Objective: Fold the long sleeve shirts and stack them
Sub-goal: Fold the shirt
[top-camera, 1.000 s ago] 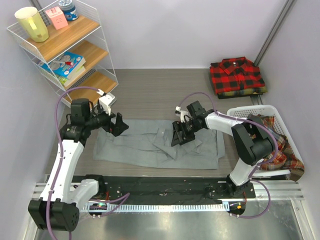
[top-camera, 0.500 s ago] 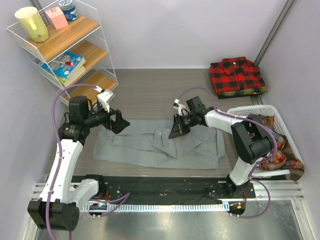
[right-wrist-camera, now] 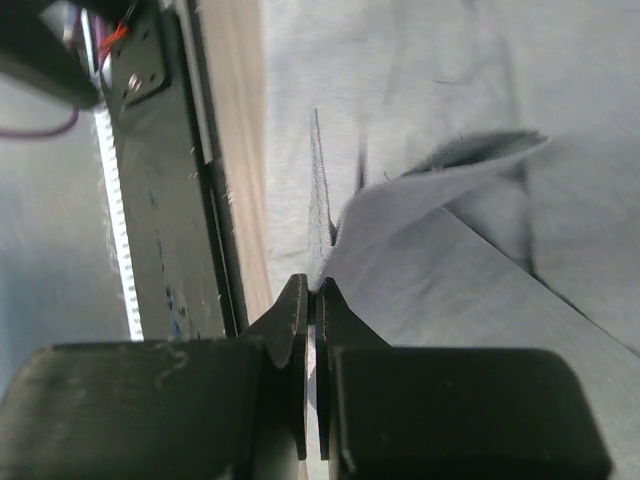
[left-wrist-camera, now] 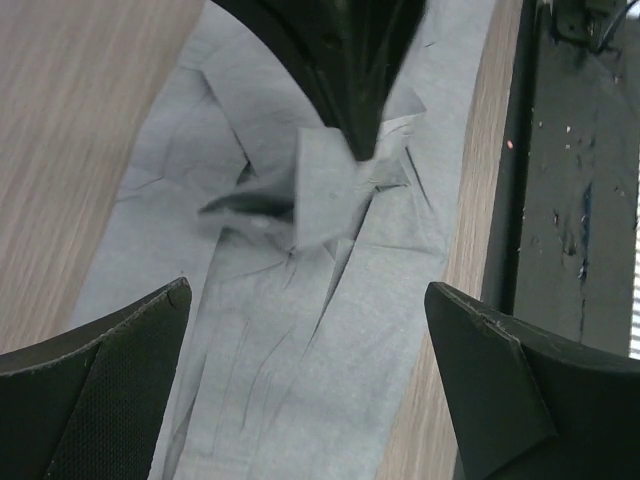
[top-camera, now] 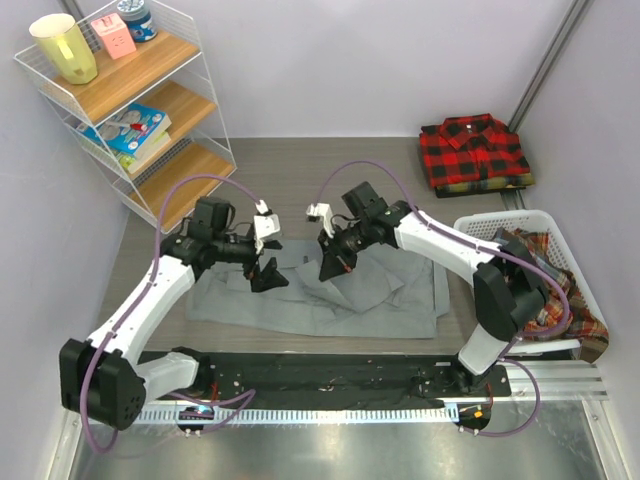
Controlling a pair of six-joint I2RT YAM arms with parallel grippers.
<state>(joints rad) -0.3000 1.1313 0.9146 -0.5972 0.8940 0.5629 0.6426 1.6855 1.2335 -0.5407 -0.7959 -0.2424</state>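
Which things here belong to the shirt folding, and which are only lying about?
Belong to the job:
grey shirt, pinched by the right claw
red-and-black checked shirt, folded at the back
plaid shirts in the white basket
open left claw

Lying about:
wire shelf
yellow cup
pink box
books
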